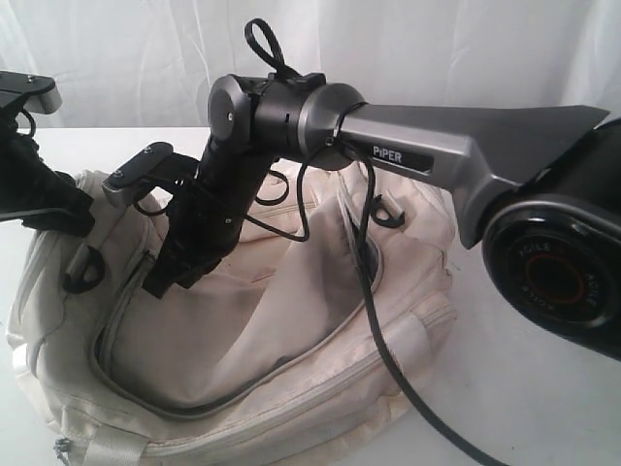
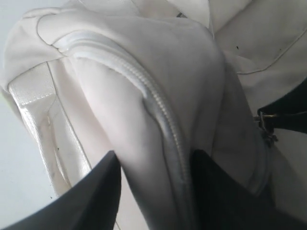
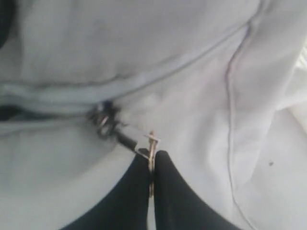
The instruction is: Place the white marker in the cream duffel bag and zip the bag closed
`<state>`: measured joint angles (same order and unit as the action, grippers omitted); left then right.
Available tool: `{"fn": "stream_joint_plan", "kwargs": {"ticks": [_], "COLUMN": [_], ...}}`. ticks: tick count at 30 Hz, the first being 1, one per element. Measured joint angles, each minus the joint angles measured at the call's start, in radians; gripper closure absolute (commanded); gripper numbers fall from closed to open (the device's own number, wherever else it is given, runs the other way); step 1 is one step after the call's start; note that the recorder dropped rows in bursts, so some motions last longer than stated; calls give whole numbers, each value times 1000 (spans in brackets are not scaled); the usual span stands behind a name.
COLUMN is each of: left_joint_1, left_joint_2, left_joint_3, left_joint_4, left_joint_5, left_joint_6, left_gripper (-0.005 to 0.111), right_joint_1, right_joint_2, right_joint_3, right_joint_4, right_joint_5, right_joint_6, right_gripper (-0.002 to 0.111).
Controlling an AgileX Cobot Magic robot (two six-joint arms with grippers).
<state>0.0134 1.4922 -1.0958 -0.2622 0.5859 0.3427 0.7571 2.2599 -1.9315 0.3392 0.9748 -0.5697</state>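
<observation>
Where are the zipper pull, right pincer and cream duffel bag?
zipper pull [image 3: 129,140], right wrist view, its dark tab.
right pincer [image 3: 152,164], right wrist view, between its shut fingertips.
cream duffel bag [image 1: 291,330], exterior view, its upper fabric panel.

White surface [image 1: 529,413]: matte, evenly lit, visible at near right and running back to far left. White curtain [image 1: 437,49] hangs along the far side, soft vertical folds, left to right.

Lab-style test setup: white tabletop [image 1: 558,417], white curtain backdrop [image 1: 437,49].
</observation>
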Motion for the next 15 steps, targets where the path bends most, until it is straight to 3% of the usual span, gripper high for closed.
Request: {"fn": "stream_joint_plan", "kwargs": {"ticks": [5,15], "left_joint_1": [0,0], "left_joint_2": [0,-20], "left_joint_3": [-6,-56], "left_joint_4": [-2,13], "left_joint_5": [46,78], "left_joint_6": [-4,9], "left_gripper": [36,34], "right_joint_1": [0,0], "right_joint_2": [-33,-36], "right_joint_3": [0,0], "right_joint_4": [-20,-27], "right_joint_5": [56,102], "right_joint_6": [0,0], "right_gripper": [108,108]}}
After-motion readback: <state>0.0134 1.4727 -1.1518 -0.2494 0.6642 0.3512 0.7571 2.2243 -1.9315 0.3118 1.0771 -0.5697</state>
